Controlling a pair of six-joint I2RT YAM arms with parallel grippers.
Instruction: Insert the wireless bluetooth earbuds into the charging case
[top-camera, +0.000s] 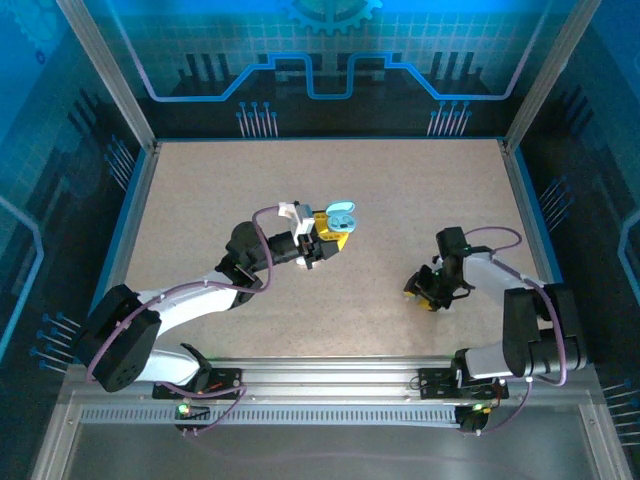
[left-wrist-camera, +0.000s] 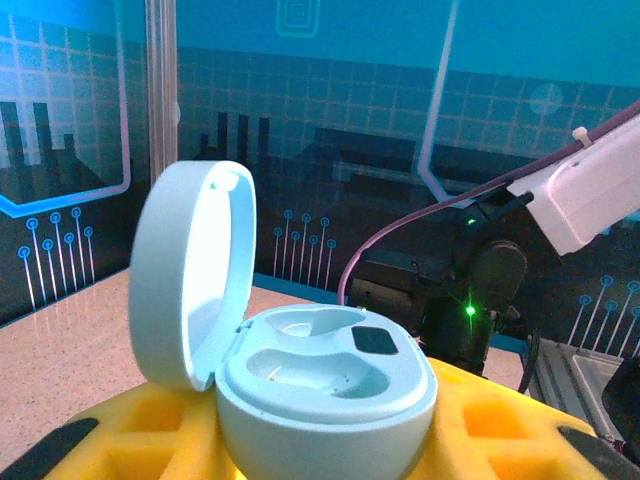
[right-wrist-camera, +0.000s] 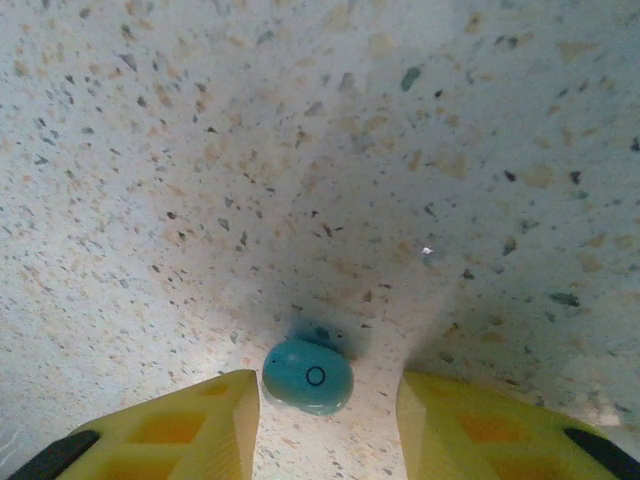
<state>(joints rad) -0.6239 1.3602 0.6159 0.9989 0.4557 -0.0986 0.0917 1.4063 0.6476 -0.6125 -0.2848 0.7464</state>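
a: is anything in the case (left-wrist-camera: 320, 390)?
b: no. its lid is up and both holes are bare. the left claw (top-camera: 333, 232) grips it.
a: where's the bud (right-wrist-camera: 308, 376)?
b: lying on the surface (right-wrist-camera: 300, 150). the right claw (top-camera: 427, 293) points down over it, fingers apart, one each side.

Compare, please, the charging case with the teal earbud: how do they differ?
The charging case is pale and open, lid up, wells empty; the earbud is darker teal. The case sits clamped in the left end effector; the earbud lies loose on the table between the open fingers of the right end effector. Both are smooth and rounded.
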